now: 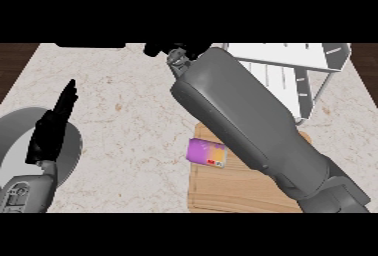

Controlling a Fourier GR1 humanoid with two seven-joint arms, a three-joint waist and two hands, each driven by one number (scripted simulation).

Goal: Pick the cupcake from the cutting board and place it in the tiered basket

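One flat-fingered left robot hand (53, 125) rests over speckled marble counter (133, 115); right's grip unclear.

Light even and soft over my counter (125, 95), no glare. No shadow of my right forearm (251, 120) on cutting board (236, 190). My left hand (52, 130) reads near-black, detail lost. Tiered basket (295, 65) bright white. No edge distortion seen.

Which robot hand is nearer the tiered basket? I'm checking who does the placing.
The right. The right robot hand is at the counter's far edge, just left of the tiered basket. The left robot hand rests open, fingers up, near the view's left edge.
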